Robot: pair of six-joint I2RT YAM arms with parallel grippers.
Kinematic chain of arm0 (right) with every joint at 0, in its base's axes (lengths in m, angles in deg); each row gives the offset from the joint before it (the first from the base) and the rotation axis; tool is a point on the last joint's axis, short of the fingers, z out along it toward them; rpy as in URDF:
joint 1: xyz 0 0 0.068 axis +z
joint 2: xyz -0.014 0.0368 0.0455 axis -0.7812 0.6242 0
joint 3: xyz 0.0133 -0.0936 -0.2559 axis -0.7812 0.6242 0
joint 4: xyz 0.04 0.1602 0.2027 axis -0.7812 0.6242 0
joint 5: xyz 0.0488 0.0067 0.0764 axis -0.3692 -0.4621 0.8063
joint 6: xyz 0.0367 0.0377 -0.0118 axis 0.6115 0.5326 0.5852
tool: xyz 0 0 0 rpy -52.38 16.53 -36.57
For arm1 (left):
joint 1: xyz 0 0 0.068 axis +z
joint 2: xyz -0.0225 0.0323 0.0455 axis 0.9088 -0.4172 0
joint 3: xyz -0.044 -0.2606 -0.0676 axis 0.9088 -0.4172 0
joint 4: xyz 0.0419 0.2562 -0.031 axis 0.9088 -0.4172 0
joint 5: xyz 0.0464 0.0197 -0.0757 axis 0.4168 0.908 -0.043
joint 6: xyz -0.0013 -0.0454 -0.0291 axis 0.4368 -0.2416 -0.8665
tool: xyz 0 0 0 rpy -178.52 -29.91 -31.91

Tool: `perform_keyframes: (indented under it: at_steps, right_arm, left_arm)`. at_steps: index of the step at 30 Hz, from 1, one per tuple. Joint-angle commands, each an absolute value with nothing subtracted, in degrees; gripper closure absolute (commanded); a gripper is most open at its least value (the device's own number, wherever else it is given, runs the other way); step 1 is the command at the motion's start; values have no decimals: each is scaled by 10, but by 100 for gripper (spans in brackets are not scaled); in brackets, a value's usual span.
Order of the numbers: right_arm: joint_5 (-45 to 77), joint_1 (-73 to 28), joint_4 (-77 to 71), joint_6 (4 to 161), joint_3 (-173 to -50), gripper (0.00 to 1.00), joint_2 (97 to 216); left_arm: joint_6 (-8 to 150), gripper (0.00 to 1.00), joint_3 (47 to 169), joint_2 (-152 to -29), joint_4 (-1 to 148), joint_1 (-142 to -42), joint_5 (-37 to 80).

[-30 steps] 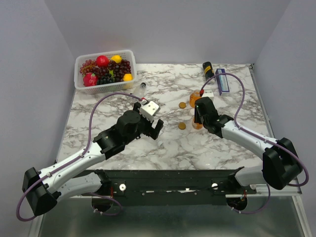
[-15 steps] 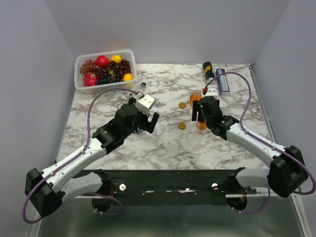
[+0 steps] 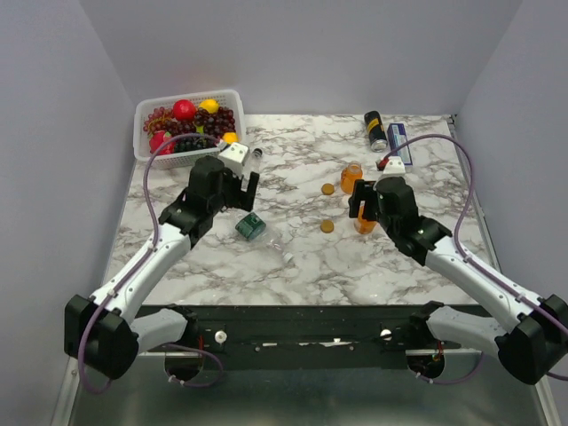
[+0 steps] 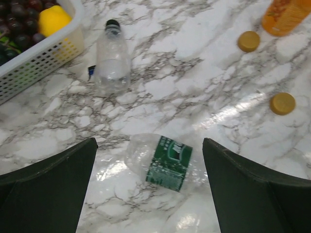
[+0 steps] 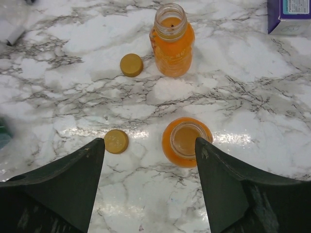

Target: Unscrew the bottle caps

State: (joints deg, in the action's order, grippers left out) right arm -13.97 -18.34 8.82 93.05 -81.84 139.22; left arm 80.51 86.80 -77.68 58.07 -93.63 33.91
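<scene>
Status check, two of four done. Both orange juice bottles stand open on the worktop point(image 5: 272, 97): far one point(image 5: 172, 41), near one point(image 5: 186, 141) seen from above. Their gold caps point(image 5: 131, 65) point(image 5: 116, 141) lie loose beside them.

Right gripper point(image 5: 149, 141): fingers spread, holding nothing, poised over the near juice bottle.

Left gripper point(image 4: 149, 141): spread wide, empty, above the clear green-labelled bottle point(image 4: 165, 162) lying on its side. Its neck is out of frame, so I cannot tell about its cap.

Left to do: the clear bottle by the basket point(image 4: 112, 58) still wears its dark cap point(image 4: 112, 24).
</scene>
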Motion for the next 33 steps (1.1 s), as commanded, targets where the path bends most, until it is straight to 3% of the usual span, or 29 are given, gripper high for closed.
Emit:
perform_keyframes:
  at_steps: [1,7,18,26,33]
  right_arm:
    - [-77,-185,94,937,-806,18,1331]
    - [-3,-184,84,942,-787,18,1258]
    - [19,-184,112,939,-739,17,1134]
    - [33,-184,122,929,-738,17,1110]
    - [33,-184,122,928,-736,17,1116]
  left_arm:
    - [811,1,934,-868,558,-847,265]
    - [821,1,1045,-1033,525,-808,264]
    - [848,1,1198,-1220,510,-808,259]
    - [856,1,1295,-1328,470,-808,268]
    - [844,11,1341,-1383,445,-809,281]
